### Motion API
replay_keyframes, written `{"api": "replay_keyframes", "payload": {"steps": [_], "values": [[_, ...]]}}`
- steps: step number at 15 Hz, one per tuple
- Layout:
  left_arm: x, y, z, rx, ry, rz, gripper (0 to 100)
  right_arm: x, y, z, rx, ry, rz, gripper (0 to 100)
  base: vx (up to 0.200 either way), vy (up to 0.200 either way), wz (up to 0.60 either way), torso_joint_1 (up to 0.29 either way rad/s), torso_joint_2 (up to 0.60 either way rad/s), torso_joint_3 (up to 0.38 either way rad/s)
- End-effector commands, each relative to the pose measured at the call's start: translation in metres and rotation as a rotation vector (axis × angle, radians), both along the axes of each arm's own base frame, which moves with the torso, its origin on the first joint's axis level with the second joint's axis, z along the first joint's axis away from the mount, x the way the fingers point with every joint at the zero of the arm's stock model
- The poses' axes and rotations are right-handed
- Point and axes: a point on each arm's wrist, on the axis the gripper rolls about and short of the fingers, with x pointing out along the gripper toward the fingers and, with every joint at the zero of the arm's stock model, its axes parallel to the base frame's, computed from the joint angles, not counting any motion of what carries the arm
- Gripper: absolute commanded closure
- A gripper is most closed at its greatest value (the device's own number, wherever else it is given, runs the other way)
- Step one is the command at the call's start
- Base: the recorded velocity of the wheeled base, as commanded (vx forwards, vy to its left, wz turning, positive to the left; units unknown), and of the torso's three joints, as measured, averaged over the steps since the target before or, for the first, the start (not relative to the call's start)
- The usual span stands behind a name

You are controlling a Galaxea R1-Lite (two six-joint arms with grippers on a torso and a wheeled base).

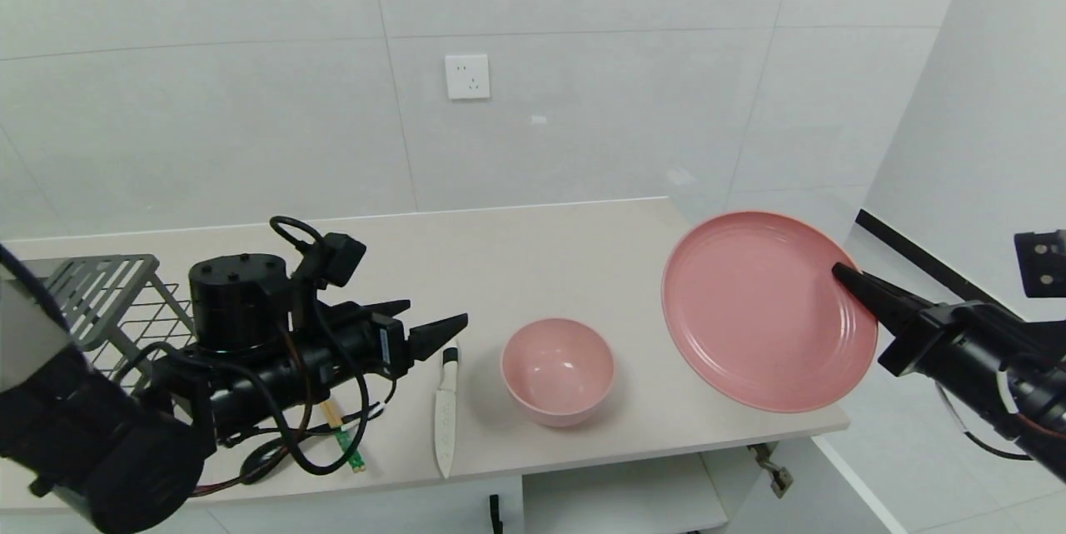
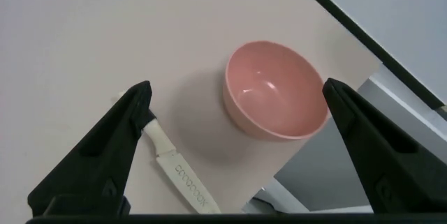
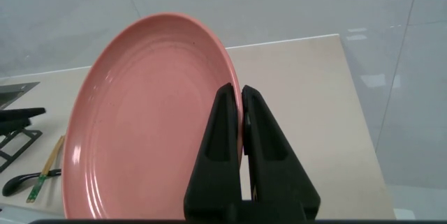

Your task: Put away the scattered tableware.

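A pink plate hangs tilted over the counter's right end, with my right gripper shut on its rim. The right wrist view has the fingers clamped on the edge of the plate. A pink bowl stands upright near the counter's front edge. Left of it lies a white knife, blade toward the front. My left gripper hovers open well above the counter. In the left wrist view, the bowl and the knife lie between and below the spread fingers.
Chopsticks lie under the left arm near the front edge of the counter. A wire rack stands at the counter's far left. A dark spoon lies beside the chopsticks. The tiled wall is close behind.
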Motion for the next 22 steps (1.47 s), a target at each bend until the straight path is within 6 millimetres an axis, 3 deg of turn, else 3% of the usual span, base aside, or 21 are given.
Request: {"api": "replay_keyframes", "payload": {"steps": [1,8,13,22], "values": [[0.011,-0.006,-0.031,0.031,0.083,-0.005,0,0.0,0.0,0.0,0.0,0.001,-0.001,100,0.0,0.0,0.0,0.0,0.0,0.0],[0.042,-0.022,-0.036,-0.008,0.068,0.018,0,0.0,0.0,-0.002,-0.003,0.011,0.002,100,0.0,0.0,0.0,0.0,0.0,0.0],[0.04,-0.047,-0.052,0.021,0.101,-0.023,0,0.0,0.0,-0.002,-0.006,0.008,0.002,100,0.0,0.0,0.0,0.0,0.0,0.0],[0.045,-0.074,-0.077,0.044,0.167,-0.02,0,-0.001,0.0,-0.001,-0.006,0.002,0.001,100,0.0,0.0,0.0,0.0,0.0,0.0]]}}
